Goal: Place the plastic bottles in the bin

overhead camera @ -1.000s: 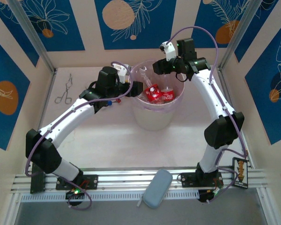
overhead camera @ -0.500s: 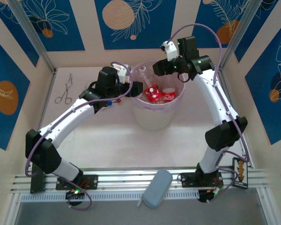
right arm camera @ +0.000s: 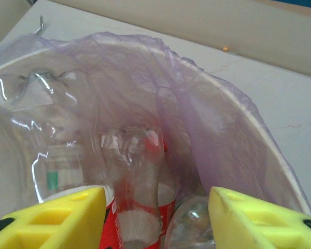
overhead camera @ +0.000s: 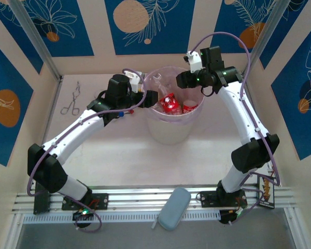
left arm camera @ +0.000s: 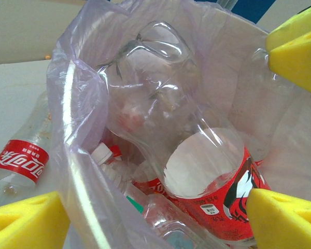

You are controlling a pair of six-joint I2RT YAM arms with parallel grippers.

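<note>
The bin [overhead camera: 163, 134] is a translucent lilac bucket lined with a bag, standing mid-table. Several plastic bottles [overhead camera: 170, 102] lie heaped inside, clear with red labels. In the left wrist view a red-labelled bottle [left arm camera: 217, 181] lies under a big clear crumpled one [left arm camera: 145, 78]. Another labelled bottle [left arm camera: 20, 161] shows left of the rim; I cannot tell whether it is inside. My left gripper [overhead camera: 147, 96] [left arm camera: 150, 223] is open at the bin's left rim, holding nothing. My right gripper [overhead camera: 184, 80] [right arm camera: 155, 223] hangs open over the bin's far right, above an upright bottle [right arm camera: 132, 171].
Metal forceps [overhead camera: 71, 101] lie at the far left of the table. A grey-blue pouch [overhead camera: 173, 207] rests on the front rail between the arm bases. Walls close the table on three sides. A yellow fingertip [left arm camera: 295, 46] of the right gripper shows across the bin.
The right gripper has drawn back to the right across the bin, still open. The red-labelled bottles in the bin have shifted slightly. The left arm has hardly moved.
</note>
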